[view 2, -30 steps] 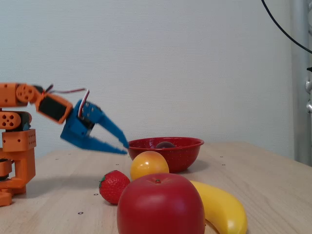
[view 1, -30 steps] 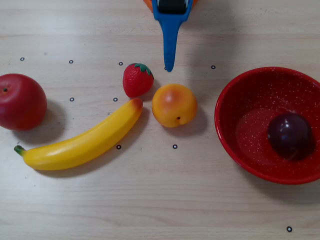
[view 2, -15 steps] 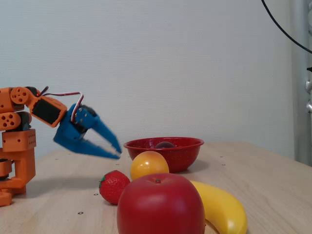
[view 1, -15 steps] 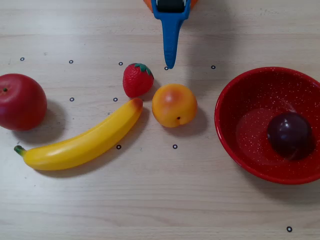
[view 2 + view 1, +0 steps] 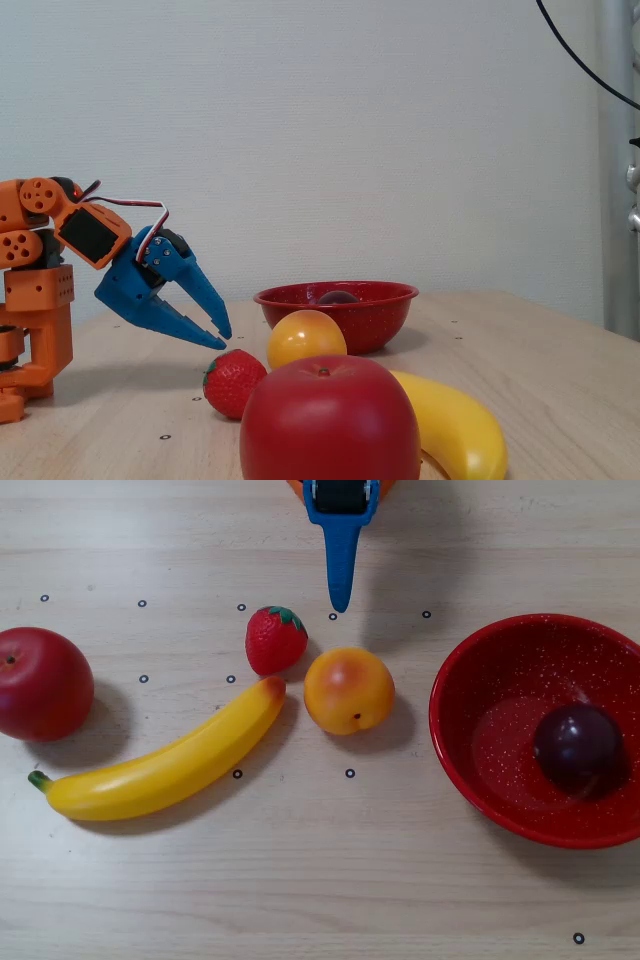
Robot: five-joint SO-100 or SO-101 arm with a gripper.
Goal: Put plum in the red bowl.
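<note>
apple (image 5: 329,420): nearest fixed camera, on table (image 5: 320,880)
banana (image 5: 165,763): between apple and orange fruit (image 5: 348,689)
strawberry (image 5: 275,638): touching banana tip
plum (image 5: 579,748): inside red bowl (image 5: 470,670), right in overhead view
gripper (image 5: 221,338): blue, fingers slightly parted, empty, tips above table beside strawberry

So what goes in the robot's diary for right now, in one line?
plum: in red bowl | tool: empty, near strawberry | task: looks done
</note>
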